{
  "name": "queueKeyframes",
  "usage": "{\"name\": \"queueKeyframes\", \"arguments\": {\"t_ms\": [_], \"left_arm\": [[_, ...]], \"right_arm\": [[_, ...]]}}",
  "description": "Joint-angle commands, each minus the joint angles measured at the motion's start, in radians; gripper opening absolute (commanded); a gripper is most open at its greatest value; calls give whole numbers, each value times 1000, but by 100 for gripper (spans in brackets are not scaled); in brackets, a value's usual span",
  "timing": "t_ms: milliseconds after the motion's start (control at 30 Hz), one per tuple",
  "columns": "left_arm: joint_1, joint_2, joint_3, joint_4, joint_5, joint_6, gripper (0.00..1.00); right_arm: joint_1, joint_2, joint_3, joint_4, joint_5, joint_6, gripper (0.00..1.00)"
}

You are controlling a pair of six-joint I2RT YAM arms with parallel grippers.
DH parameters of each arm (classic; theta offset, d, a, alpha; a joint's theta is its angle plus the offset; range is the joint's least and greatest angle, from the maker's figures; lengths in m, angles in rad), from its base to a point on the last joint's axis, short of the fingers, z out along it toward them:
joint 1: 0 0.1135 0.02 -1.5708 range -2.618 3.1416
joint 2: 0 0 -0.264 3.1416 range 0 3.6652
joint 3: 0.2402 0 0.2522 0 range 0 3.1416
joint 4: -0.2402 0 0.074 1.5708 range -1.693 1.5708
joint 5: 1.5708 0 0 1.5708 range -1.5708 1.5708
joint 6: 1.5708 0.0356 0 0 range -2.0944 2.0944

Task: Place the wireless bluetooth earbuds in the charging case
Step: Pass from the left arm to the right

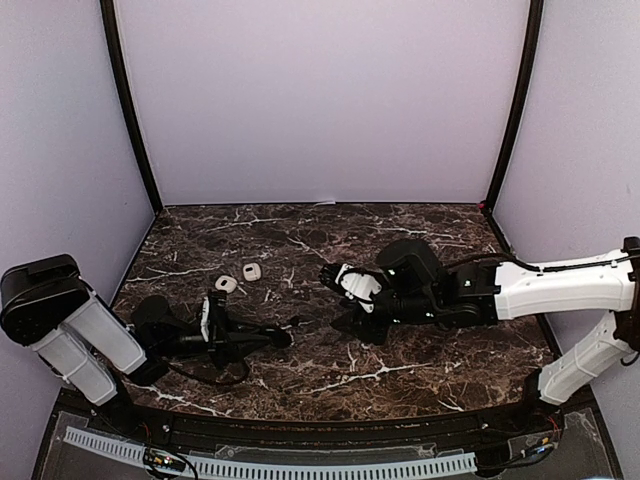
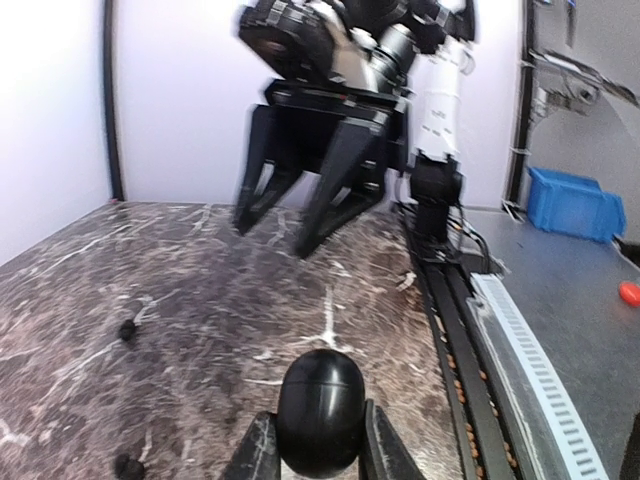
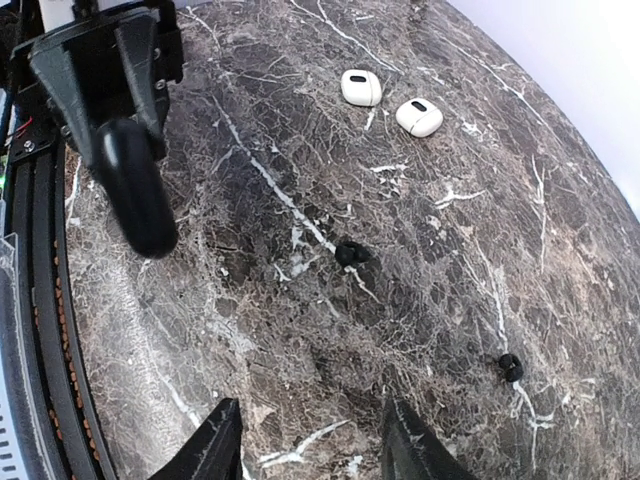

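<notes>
Over the marble table (image 1: 420, 230), the right gripper (image 3: 312, 445) is held with fingers spread and empty. A black charging case (image 2: 320, 400) is clamped in the left gripper (image 2: 320, 445). Two white cases (image 3: 361, 87) are seen side by side toward the left edge; two black earbuds (image 3: 351, 254) are scattered apart near mid-surface.

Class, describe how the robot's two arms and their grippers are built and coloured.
The left arm and right arm have white tubular links joined by black rounded joint housings; a thin black cable runs along the right one. The left gripper and right gripper are mostly black, each with two tapering fingers.
</notes>
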Motion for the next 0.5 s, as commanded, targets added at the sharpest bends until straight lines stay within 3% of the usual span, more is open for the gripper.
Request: {"name": "queueKeyframes", "arguments": {"t_ms": [0,67,233,467], "left_arm": [[42,-24,-35,135,-58,-106,17],[43,-24,-44,157,-54,-100,16],[42,6,-45,257,0,-150,16],[43,6,-30,297,56,-221,15]], "right_arm": [[-5,-7,-39,115,-62,69,53],[-5,-1,-68,195,-125,100,59],[7,73,-159,563,-344,182,57],[70,196,-232,973,-328,202,57]]}}
